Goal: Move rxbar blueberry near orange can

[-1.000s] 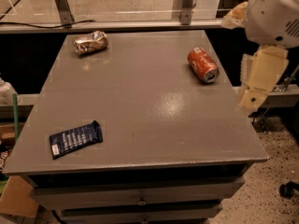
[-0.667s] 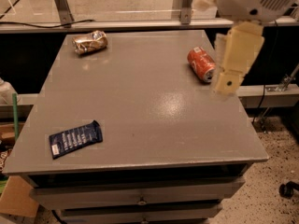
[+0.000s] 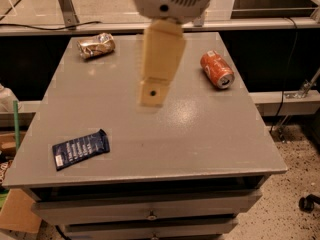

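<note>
The rxbar blueberry [image 3: 80, 148], a flat dark navy wrapper with white lettering, lies on the grey table [image 3: 200, 134] near its front left corner. The orange can [image 3: 217, 69] lies on its side at the back right of the table, silver top facing front-right. My gripper [image 3: 153, 93] hangs on the cream arm above the middle of the table, between the bar and the can and touching neither. It holds nothing that I can see.
A crumpled gold-and-brown foil thing [image 3: 96, 45] lies at the back left of the table. Drawers [image 3: 150, 215] sit under the front edge. A metal rail [image 3: 280, 24] runs behind the table. Cardboard [image 3: 17, 211] lies on the floor at left.
My arm has swung left from beyond the table's right edge, past the can, to above the middle of the table. The bar, the can and the foil thing have not moved.
</note>
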Robot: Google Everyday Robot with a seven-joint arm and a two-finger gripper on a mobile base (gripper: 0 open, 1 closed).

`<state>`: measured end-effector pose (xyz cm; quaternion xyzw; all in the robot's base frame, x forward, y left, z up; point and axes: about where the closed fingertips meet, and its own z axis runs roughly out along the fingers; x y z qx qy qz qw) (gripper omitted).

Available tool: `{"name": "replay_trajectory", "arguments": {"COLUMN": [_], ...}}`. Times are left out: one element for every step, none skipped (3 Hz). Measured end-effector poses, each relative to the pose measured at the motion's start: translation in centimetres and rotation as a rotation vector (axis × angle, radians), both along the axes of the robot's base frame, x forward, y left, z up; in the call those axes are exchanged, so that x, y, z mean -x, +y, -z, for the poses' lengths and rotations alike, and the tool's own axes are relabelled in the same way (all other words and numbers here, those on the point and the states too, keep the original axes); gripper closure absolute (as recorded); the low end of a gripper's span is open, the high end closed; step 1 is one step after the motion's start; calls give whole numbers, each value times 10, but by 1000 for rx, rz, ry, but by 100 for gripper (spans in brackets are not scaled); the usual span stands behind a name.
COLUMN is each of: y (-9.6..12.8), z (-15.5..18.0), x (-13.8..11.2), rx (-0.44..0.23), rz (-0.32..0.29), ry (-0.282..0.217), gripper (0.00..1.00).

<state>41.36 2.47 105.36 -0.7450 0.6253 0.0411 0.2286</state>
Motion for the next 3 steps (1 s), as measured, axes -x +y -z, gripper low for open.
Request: {"name": "replay_trajectory", "arguments": {"y": [33, 46, 48], "z": [28, 103, 168], "x": [9, -6, -22], "rx": [-16, 10, 27], "rz": [-54, -70, -53], "ry": [-9, 7, 69], "gripper": [0, 0, 0]}}
